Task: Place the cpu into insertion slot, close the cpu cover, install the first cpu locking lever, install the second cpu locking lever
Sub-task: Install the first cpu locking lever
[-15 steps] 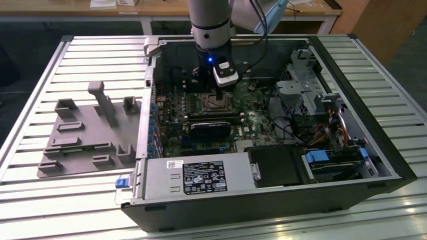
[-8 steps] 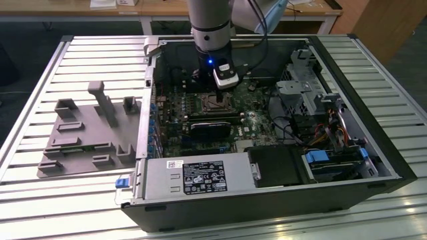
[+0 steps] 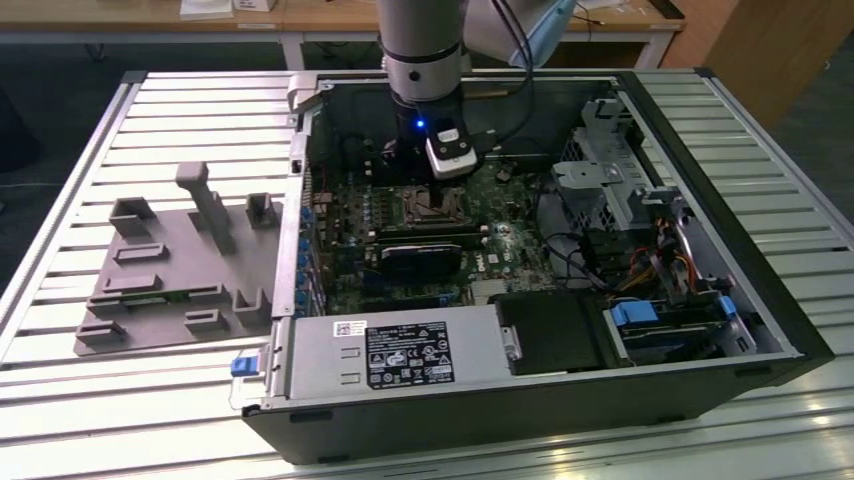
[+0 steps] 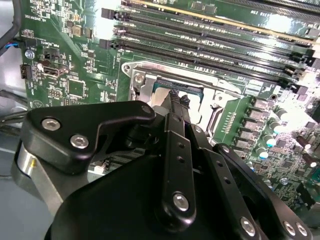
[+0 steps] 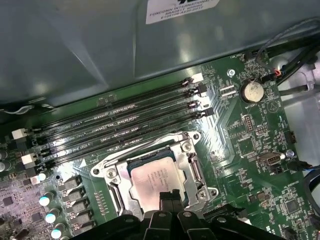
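Observation:
The cpu (image 5: 159, 177), a flat square chip with a dull silver top, lies in the insertion slot (image 5: 150, 175) on the green board. The silver cpu cover (image 5: 194, 167) lies flat around it as a frame, and the chip shows through its window. My gripper (image 5: 171, 196) hangs right over the socket's near edge with its two dark fingers pressed together and nothing between them. In the second wrist view the gripper (image 4: 176, 104) points down at the insertion slot (image 4: 150, 75). In the exterior view the socket (image 3: 430, 205) sits just below my arm's wrist (image 3: 424, 100).
Long black memory slots (image 5: 125, 120) run beside the socket. A black card (image 3: 416, 262) lies on the exterior view's near side of the socket, with the power supply (image 3: 387, 355) at the case's front and a drive cage (image 3: 601, 180) toward the exterior view's right. A grey fixture plate (image 3: 160, 280) stands on the table outside.

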Motion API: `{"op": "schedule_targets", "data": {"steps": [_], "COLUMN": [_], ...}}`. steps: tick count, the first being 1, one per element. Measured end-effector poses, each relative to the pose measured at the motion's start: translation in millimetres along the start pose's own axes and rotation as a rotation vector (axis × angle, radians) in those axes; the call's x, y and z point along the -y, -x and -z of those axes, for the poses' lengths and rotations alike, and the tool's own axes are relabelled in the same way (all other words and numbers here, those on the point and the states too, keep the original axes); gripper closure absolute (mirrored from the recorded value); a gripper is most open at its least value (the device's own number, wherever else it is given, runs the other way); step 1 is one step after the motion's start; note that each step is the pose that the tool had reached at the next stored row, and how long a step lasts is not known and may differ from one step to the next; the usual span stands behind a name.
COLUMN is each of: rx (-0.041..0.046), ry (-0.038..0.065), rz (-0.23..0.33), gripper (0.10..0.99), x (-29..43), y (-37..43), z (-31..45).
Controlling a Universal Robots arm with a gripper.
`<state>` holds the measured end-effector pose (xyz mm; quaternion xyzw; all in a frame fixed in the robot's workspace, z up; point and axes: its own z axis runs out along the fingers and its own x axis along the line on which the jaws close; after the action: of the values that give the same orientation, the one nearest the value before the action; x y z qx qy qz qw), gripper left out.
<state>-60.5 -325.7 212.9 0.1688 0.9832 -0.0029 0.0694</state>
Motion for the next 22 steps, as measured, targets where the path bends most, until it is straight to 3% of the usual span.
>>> {"op": "schedule_targets", "data": {"steps": [10, 22], "rx": [0.0001, 0.0066], "ry": [0.002, 0.003], "rz": [0.018, 0.029], "gripper": [0.984, 0.984], "x": [-0.1, -0.4], "y": [0.5, 3.5], "z": [3.4, 30.0]}}
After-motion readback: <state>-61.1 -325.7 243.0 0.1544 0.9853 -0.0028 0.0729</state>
